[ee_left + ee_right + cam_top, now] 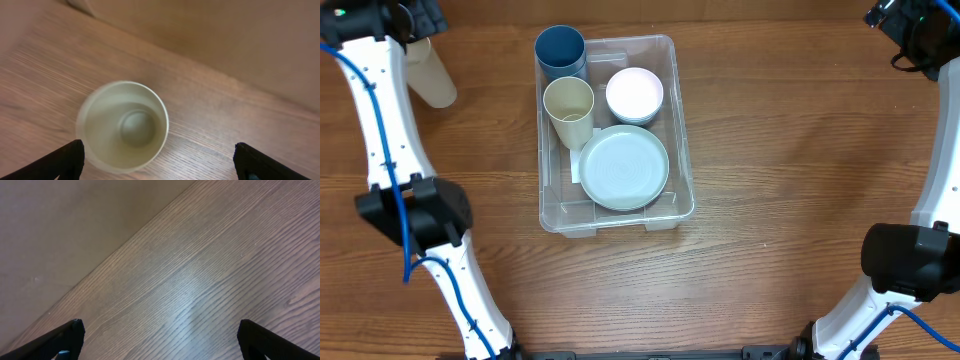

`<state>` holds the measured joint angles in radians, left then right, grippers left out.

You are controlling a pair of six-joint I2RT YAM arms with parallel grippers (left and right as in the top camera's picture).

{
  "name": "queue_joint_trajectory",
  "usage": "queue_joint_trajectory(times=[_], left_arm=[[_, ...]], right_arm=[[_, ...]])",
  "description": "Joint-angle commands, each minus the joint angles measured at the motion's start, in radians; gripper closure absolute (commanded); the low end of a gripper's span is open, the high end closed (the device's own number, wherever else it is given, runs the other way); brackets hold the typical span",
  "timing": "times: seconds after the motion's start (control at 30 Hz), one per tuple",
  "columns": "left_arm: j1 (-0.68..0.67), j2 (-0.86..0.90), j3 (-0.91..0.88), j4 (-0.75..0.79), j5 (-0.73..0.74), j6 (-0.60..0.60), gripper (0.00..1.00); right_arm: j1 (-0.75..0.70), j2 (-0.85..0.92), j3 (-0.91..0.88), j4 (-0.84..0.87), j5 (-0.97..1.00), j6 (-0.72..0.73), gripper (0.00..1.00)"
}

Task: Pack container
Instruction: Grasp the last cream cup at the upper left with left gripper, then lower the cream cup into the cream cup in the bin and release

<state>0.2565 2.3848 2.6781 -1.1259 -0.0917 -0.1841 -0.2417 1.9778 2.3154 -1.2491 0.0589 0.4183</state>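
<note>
The left arm (380, 110) extends from the near left edge of the table (210, 270) to the far left corner. The left gripper (157, 162) points down, fingers spread wide and released. The loose beige cup (122, 125) sits between them, nearer the left finger and mouth up; contact cannot be determined.

The right arm (940, 170) reaches from the near right to the far right corner. The right gripper (160, 337) hangs over bare wood, fingers spread and grasping nothing.

The container (678, 130) sits at table centre. It holds:
- a dark blue cup (560, 50), far left corner
- a packed beige cup (569, 108)
- a pale bowl (635, 94)
- a pale green plate (624, 166)

A white label (575, 165) shows beside the plate; its print is too small to read.
</note>
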Motion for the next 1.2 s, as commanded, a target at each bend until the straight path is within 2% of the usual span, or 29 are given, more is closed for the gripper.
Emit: queue_joint_trajectory(times=[0.0, 0.1, 0.17, 0.2, 0.23, 0.27, 0.43, 0.57, 0.63, 0.73, 0.8, 0.9, 0.97, 1.07, 1.17], left_arm=[[-0.009, 0.106, 0.005, 0.0, 0.06, 0.008, 0.11], [-0.014, 0.149, 0.005, -0.006, 0.093, 0.008, 0.19], [-0.016, 0.157, 0.005, -0.017, 0.093, 0.003, 0.54], [-0.016, 0.156, 0.005, -0.023, 0.093, 0.002, 0.76], [-0.016, 0.156, 0.005, -0.031, 0.093, 0.0, 0.89], [-0.016, 0.156, 0.005, -0.048, 0.093, -0.016, 0.96], [-0.016, 0.101, 0.01, -0.194, 0.119, -0.03, 0.96], [-0.03, -0.074, 0.01, -0.338, 0.134, -0.005, 0.96], [-0.05, -0.167, 0.01, -0.361, 0.13, 0.035, 0.96], [-0.097, -0.312, 0.01, -0.351, 0.022, 0.039, 0.96], [-0.122, -0.372, 0.01, -0.359, 0.037, 0.039, 0.96], [-0.208, -0.454, 0.01, -0.399, 0.093, 0.09, 0.96], [-0.331, -0.499, 0.01, -0.439, 0.093, 0.167, 0.96], [-0.492, -0.49, 0.01, -0.447, 0.092, 0.215, 0.96], [-0.567, -0.445, 0.01, -0.441, 0.092, 0.215, 0.96]], right_arm=[[0.001, 0.001, 0.006, 0.006, 0.007, 0.005, 0.0], [0.001, 0.001, 0.006, 0.006, 0.007, 0.005, 0.0], [0.001, 0.001, 0.006, 0.006, 0.007, 0.005, 0.0], [0.001, 0.001, 0.006, 0.006, 0.007, 0.005, 0.0], [0.001, 0.001, 0.006, 0.006, 0.007, 0.005, 0.0], [0.001, 0.001, 0.006, 0.006, 0.007, 0.005, 0.0], [0.001, 0.001, 0.006, 0.006, 0.007, 0.005, 0.0], [0.001, 0.001, 0.006, 0.006, 0.007, 0.005, 0.0], [0.001, 0.001, 0.006, 0.006, 0.007, 0.005, 0.0], [0.001, 0.001, 0.006, 0.006, 0.007, 0.005, 0.0], [0.001, 0.001, 0.006, 0.006, 0.007, 0.005, 0.0], [0.001, 0.001, 0.006, 0.006, 0.007, 0.005, 0.0], [0.001, 0.001, 0.006, 0.006, 0.007, 0.005, 0.0], [0.001, 0.001, 0.006, 0.006, 0.007, 0.005, 0.0], [0.001, 0.001, 0.006, 0.006, 0.007, 0.005, 0.0]])
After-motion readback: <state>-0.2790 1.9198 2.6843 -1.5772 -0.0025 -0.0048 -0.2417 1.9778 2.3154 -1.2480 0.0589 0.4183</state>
